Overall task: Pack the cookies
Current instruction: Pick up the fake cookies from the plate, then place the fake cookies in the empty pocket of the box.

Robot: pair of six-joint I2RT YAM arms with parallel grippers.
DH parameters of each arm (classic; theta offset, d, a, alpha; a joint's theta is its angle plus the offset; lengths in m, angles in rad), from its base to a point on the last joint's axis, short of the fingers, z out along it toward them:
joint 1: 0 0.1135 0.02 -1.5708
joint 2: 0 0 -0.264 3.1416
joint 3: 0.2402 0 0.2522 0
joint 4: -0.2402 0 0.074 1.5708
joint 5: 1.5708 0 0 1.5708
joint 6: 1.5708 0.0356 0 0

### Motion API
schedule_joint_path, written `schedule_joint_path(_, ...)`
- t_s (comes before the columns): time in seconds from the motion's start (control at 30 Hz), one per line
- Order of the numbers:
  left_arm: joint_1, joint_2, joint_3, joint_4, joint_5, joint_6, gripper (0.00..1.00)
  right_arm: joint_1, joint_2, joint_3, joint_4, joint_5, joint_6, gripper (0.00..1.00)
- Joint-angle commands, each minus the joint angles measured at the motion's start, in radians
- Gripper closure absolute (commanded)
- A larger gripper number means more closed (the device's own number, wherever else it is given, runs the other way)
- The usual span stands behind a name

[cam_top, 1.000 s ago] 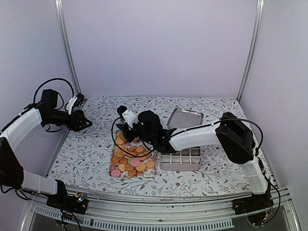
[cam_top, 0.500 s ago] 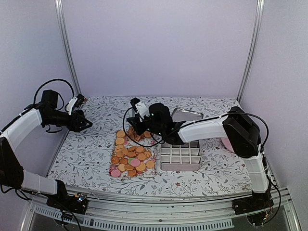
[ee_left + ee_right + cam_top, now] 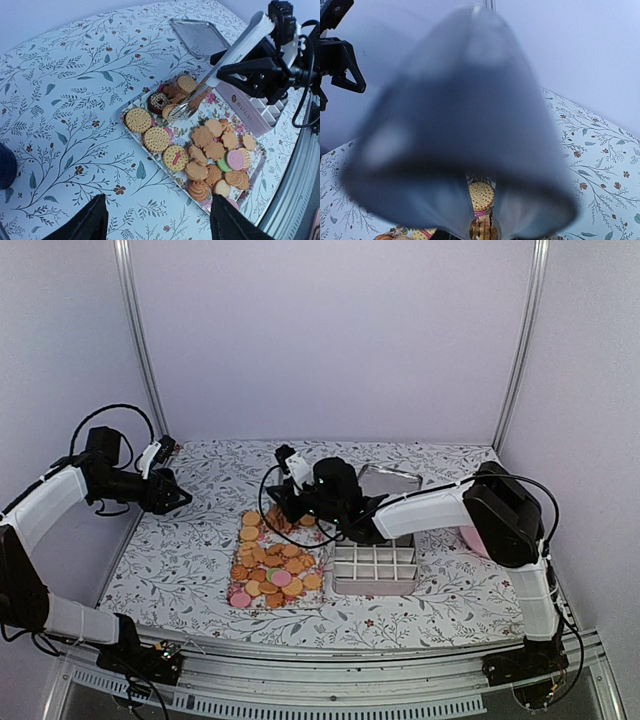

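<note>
- On the flowered bench [image 3: 180,560], near the middle, the cookies [image 3: 272,560] lie spread over a flat tray with a floral print [image 3: 176,134].
- Most are orange-tan rounds and leaf shapes. A pink one [image 3: 235,160] and a green one [image 3: 223,165] lie side by side toward the near end, and a dark chocolate ring [image 3: 159,101] lies at the far end.
- Just right of that tray stands a white divided box [image 3: 375,565] with a grid of small compartments, its long side close against the tray's edge.
- Beyond the box, farther back on the bench, lies a shallow silver tin tray [image 3: 385,483].
- The right pincer [image 3: 288,502] reaches in from the right over the far end of the cookies, clamped around a pair of tongs [image 3: 235,47].
- The tongs slant down to the left, their tips right beside the chocolate ring among the brown cookies there. Whether a cookie sits between the tips cannot be told.
- The right wrist view is mostly filled by the blurred tongs, with a few cookies showing below.
- The left pincer [image 3: 178,498] hangs in the air over the far left of the bench, well apart from the cookies, its fingers [image 3: 95,220] spread wide with nothing between them.
- A pink plate [image 3: 470,538] shows partly behind the right arm, at the right side of the bench.
</note>
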Motion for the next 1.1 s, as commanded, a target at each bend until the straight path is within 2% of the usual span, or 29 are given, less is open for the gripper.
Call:
schedule_joint_path(0.0, 0.01, -0.016, -0.011, 0.019, -0.004, -0.002, 0.29, 0.001, -0.096, -0.019, 0.058, -0.004, -0.007, 1.0)
schedule_joint_path(0.37, 0.011, -0.026, -0.011, 0.02, -0.004, -0.002, 0.31, -0.006, -0.199, -0.073, 0.097, -0.04, -0.002, 1.0)
schedule_joint_path(0.6, 0.009, -0.027, -0.012, 0.01, 0.006, 0.005, 0.31, -0.074, -0.422, -0.265, 0.086, -0.14, 0.026, 1.0)
schedule_joint_path(0.7, 0.009, -0.025, -0.011, 0.01, 0.015, 0.005, 0.31, -0.127, -0.528, -0.368, 0.022, -0.209, 0.019, 1.0)
schedule_joint_path(0.87, 0.007, -0.015, -0.004, 0.007, 0.026, 0.005, 0.31, -0.187, -0.664, -0.499, -0.095, -0.214, -0.035, 1.0)
schedule_joint_path(1.07, 0.006, -0.009, 0.0, 0.006, 0.03, 0.003, 0.31, -0.218, -0.72, -0.554, -0.15, -0.221, -0.064, 1.0)
